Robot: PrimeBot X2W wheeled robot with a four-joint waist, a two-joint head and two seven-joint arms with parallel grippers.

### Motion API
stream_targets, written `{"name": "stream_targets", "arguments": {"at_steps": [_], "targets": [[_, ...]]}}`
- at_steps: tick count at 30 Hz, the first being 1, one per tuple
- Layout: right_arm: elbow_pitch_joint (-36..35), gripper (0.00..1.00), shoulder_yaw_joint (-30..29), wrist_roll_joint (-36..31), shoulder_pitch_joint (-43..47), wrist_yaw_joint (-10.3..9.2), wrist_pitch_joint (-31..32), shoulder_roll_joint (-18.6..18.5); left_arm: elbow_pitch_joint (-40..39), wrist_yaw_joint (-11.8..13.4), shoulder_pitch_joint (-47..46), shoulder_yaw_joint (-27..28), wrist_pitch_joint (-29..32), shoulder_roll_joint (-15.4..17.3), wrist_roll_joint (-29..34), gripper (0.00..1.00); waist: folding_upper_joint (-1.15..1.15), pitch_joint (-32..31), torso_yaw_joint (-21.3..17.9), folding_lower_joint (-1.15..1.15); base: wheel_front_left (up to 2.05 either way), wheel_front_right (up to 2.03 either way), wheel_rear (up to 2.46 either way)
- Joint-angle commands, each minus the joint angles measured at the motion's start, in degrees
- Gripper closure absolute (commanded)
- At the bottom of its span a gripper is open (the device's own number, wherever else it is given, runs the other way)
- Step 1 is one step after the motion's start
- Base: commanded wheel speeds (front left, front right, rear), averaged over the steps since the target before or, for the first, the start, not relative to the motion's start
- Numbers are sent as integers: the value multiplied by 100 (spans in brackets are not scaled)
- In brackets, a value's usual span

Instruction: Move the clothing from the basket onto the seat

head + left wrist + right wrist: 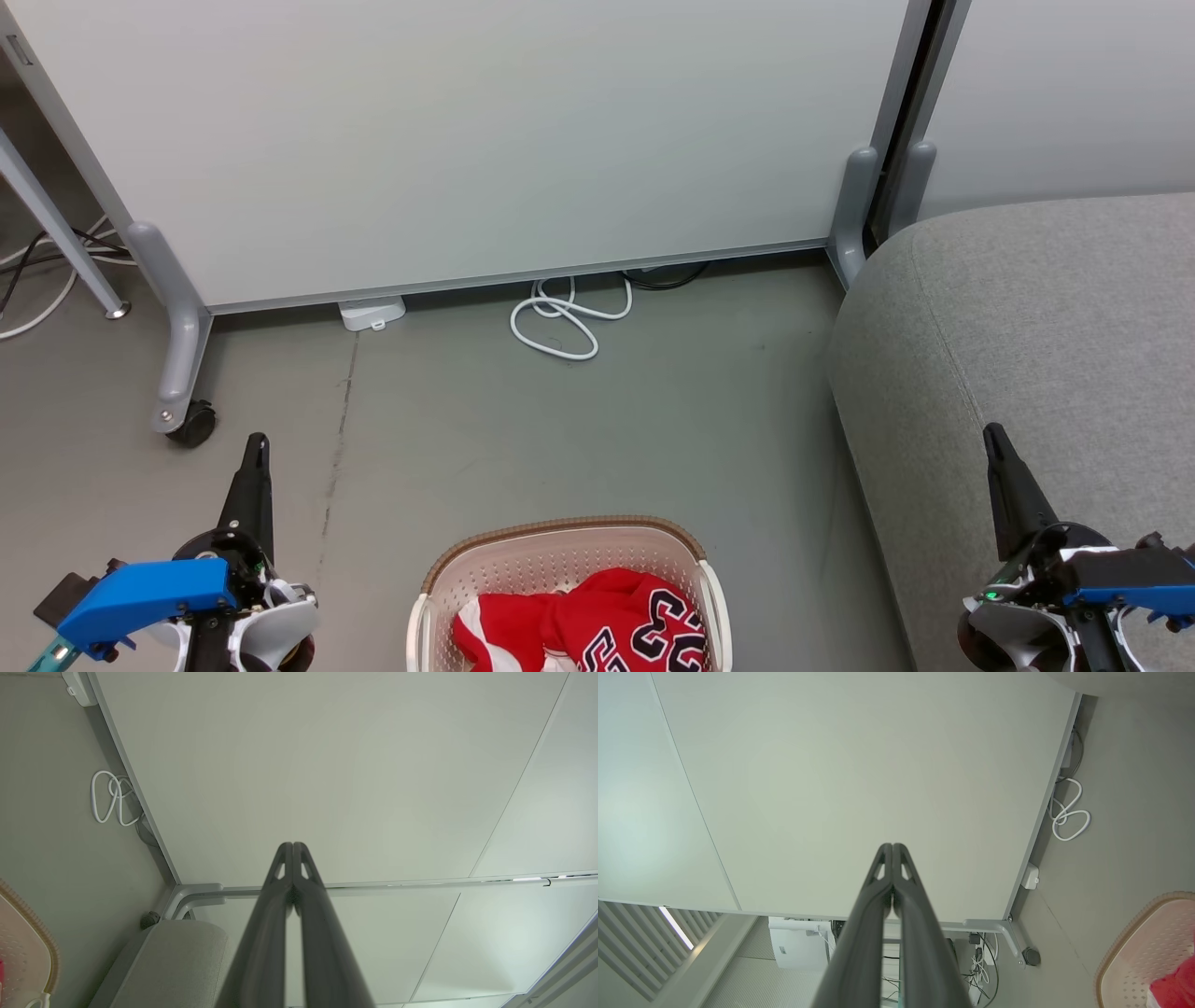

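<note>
I read both end effectors as clenched with nothing between the fingers: the left gripper [255,443] hangs over the grey floor [579,429] to the left of the basket [560,532], and the right gripper [995,434] hangs over the grey fabric seat [1027,308]. The clothing [607,616], red with black white-edged numerals, lies inside the basket, which stands on the floor near the seat's rounded edge. Ahead, a white partition panel [467,140] on castor feet closes off the room, with a coiled white cable [560,327] at its base.
</note>
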Motion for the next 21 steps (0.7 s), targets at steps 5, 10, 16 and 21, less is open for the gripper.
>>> {"name": "stream_targets", "arguments": {"at_steps": [5,10,16,21], "targets": [[5,100,-4,17,-57,5,10,-27,-22,-20,-57,11,18,-5,-15,100,0,0,0,0,0,0,0],[5,100,-4,17,-57,5,10,-27,-22,-20,-57,11,18,-5,-15,100,0,0,0,0,0,0,0],[114,0,16,-4,91,-8,-14,18,107,3,116,-12,-19,-19,4,0,0,2,0,0,0,0,0],[142,0,64,-59,135,-8,-128,26,94,3,182,-55,-133,-33,48,0,0,7,3,0,0,0,0]]}}
